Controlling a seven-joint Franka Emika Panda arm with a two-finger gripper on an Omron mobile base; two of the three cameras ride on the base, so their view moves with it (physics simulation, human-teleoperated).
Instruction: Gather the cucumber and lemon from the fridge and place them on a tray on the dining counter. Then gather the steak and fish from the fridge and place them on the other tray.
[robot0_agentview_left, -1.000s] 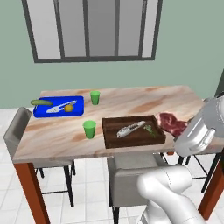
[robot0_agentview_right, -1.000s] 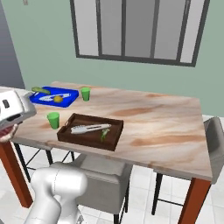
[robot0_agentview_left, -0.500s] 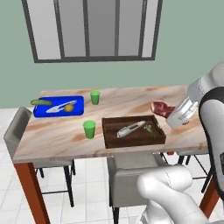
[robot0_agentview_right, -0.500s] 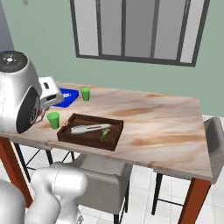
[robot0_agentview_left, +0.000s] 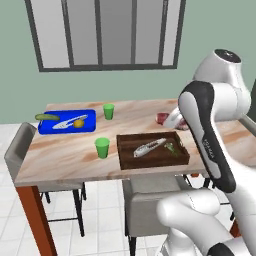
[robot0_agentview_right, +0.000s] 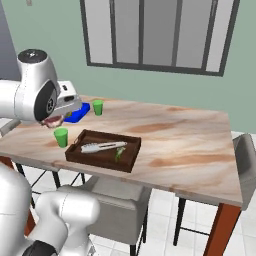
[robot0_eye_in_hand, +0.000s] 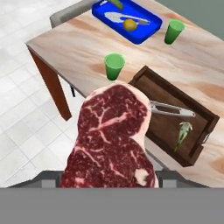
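Whereas a second ago the white arm hung low at the worktop's right end with the steak beside it, the arm has since swung up and over the marbled stone worktop (robot0_agentview_left: 75, 155), and the end effector (robot0_agentview_left: 172, 120) now hangs above the surface just behind the dark wooden tray (robot0_agentview_left: 152, 150).

Item 1: raw red marbled steak (robot0_eye_in_hand: 114, 140). Clamped in the end effector, whose jaws stand wide around it. Seen from the hand, it hangs straight out in front of the fingertips, above the near left corner of the dark wooden tray; in the left base view a red edge of it (robot0_agentview_left: 162, 118) shows beside the hand.

Item 2: dark wooden tray. Carries a pair of silver-grey tongs (robot0_agentview_left: 149, 147) and a small green sprig (robot0_agentview_left: 172, 148).

Item 3: blue rectangular tray (robot0_agentview_left: 67, 121), at the worktop's far left. Carries a yellow lemon (robot0_agentview_left: 78, 123) and a pale elongated item, kind not discernible; a green cucumber (robot0_agentview_left: 47, 116) lies at its far edge.

Item 4: two green plastic cups, one (robot0_agentview_left: 102, 148) just left of the wooden tray, one (robot0_agentview_left: 108, 111) just right of the blue tray.
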